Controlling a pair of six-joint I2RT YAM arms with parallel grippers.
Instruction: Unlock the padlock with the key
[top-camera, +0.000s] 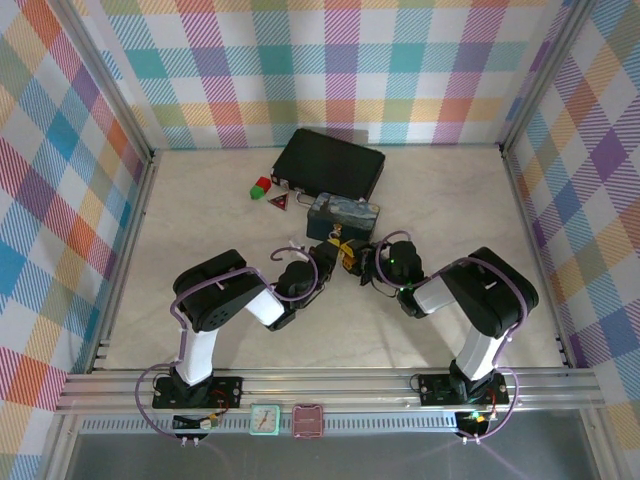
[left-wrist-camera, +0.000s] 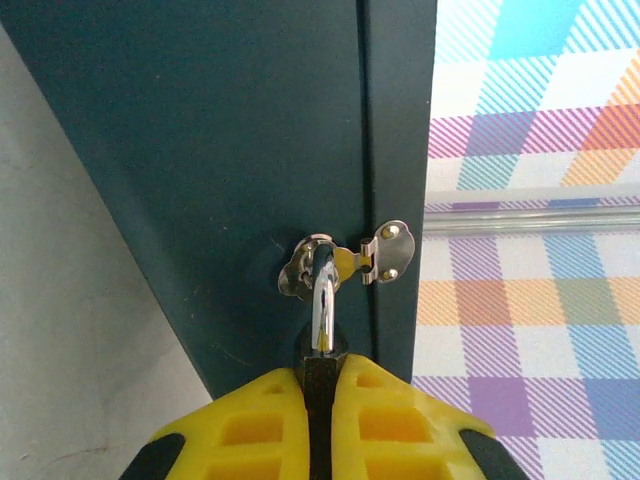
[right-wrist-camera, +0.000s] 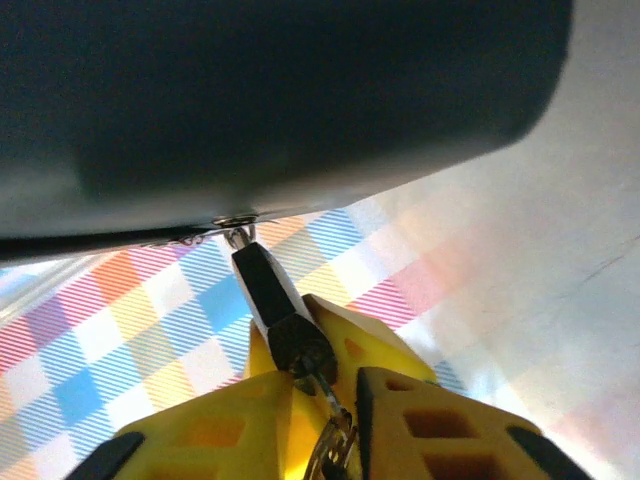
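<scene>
Padlock hanging by shackle from hasp of shut dark tin, left gripper clamped on its body, right gripper open around key at its keyhole

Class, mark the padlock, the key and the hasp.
padlock (left-wrist-camera: 321, 300): left wrist view, on its shackle.
key (right-wrist-camera: 325, 392): right wrist view, on its thin shaft.
hasp (left-wrist-camera: 386, 250): left wrist view, on its hinge plate.

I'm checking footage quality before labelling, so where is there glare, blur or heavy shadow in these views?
Left wrist: sharp focus, with a bright glare streak down the shackle of the padlock. Right wrist: the tin across the top is dark and blurred, while the key below it is fairly crisp. Top external: evenly lit, with only soft shadows.
</scene>
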